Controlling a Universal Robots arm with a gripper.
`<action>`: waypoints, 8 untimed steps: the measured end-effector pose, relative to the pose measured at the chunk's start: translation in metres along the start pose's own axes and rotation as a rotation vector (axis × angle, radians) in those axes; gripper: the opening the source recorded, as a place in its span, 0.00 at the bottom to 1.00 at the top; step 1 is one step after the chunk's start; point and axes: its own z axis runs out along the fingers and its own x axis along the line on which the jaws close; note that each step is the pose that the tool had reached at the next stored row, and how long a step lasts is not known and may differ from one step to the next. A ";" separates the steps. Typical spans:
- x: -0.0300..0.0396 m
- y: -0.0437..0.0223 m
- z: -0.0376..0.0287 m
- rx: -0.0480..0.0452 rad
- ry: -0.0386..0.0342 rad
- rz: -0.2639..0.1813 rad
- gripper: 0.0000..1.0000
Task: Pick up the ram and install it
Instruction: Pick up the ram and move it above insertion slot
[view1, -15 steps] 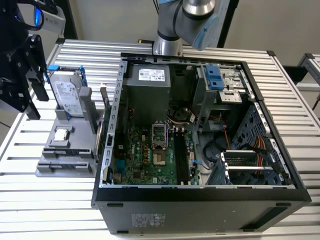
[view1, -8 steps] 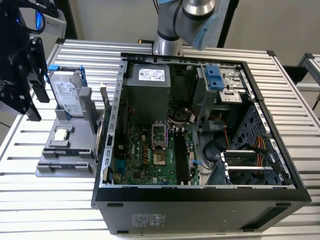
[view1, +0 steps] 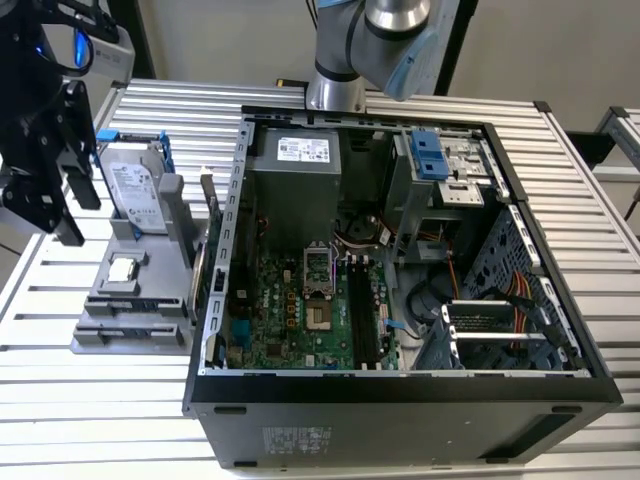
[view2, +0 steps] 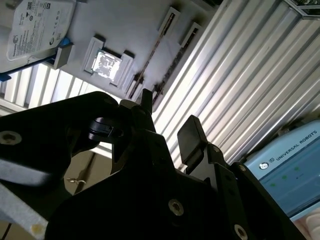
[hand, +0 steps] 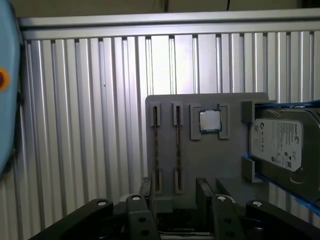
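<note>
Black claw (hand: 175, 186) fingers (hand: 204, 187) sit closest in both wrist views, spread apart and pinching nothing. In the exterior view the claw hangs over the grey holder (view1: 100, 330), near the surface's edge at the exterior view's left.

The holder carries several parts. The ram (hand: 156, 150) stands on edge in a narrow slot at the end nearest the claw, apart from the fingers. A second slot (hand: 177, 150) just beside it shows a similar thin dark strip. A square processor (hand: 210, 121) lies in its own recess. A silver hard drive (hand: 280, 145) with a white label sits in a bay with blue corners.

The open computer case (view1: 400, 400) lies just beside the holder, to its right in the exterior view. It holds a green motherboard (view1: 300, 310), a grey power supply (view1: 295, 190), a blue latch (view1: 430, 155) and coloured cables (view1: 520, 300).

The ram shows only its thin edge, so its chips cannot be made out. I cannot tell whether the second slot holds another stick. The hard drive is cut off at the first wrist view's border.

The surface (view1: 590, 230) is ribbed silver metal. The arm's base (view1: 335, 85) stands at its far edge, with a pale wall (view1: 230, 40) behind.
</note>
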 end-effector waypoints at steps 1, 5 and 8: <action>0.0000 0.0000 0.0007 -0.0001 0.0000 0.000 1.00; 0.0000 0.0000 0.0031 -0.0007 0.0000 0.000 1.00; 0.0000 0.0000 0.0049 -0.0013 0.0001 0.000 1.00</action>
